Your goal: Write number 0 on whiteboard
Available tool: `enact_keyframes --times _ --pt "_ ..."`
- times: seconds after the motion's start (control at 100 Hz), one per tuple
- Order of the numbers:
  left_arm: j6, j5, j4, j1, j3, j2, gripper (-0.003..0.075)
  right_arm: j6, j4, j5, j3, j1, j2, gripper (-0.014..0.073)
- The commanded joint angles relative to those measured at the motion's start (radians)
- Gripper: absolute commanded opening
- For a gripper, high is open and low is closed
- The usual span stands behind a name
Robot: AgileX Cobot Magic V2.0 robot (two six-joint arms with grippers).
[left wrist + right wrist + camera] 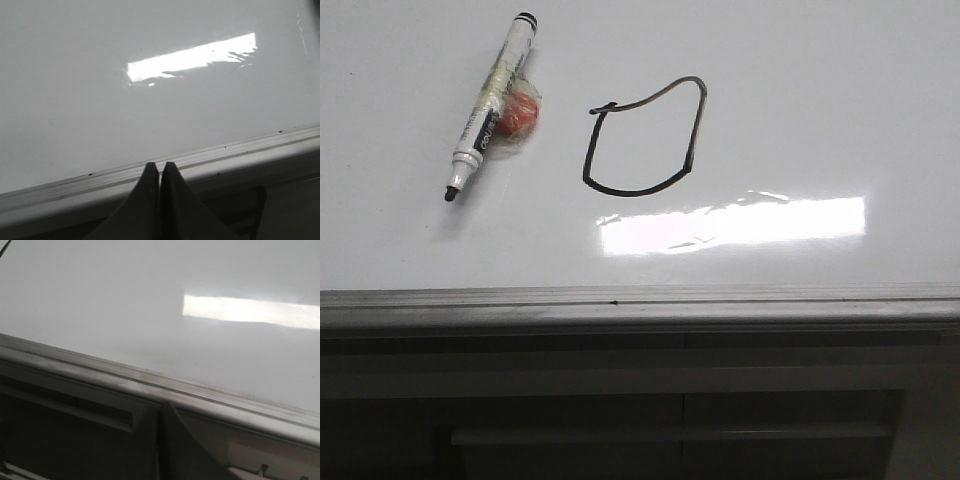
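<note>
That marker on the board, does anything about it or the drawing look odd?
The marker lies uncapped beside the zero, with a red lump taped to its barrel. The number 0 is lopsided and squarish, its line overshooting at the upper left corner.

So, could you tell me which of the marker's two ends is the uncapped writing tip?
The marker's lower end, with a bare dark nib; the upper end is blunt black.

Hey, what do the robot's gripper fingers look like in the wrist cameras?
Both pairs are dark, matte and smooth, tapering to pointed tips. The left gripper shows two wedge-shaped fingers; the right gripper looks alike. No cables or markings show.
</note>
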Motion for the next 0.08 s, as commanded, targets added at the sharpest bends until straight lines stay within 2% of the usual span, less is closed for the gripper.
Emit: enact_keyframes --times 0.0,0.07 --pt "-0.011 -0.053 -0.003 0.001 0.033 -0.029 -0.002 0.003 -0.015 -0.027 0.013 -0.006 -0.019 -0.0069" --pt "-0.011 -0.053 -0.003 0.001 0.033 -0.029 -0.002 0.003 -0.015 -0.027 0.013 -0.006 -0.019 -0.0069"
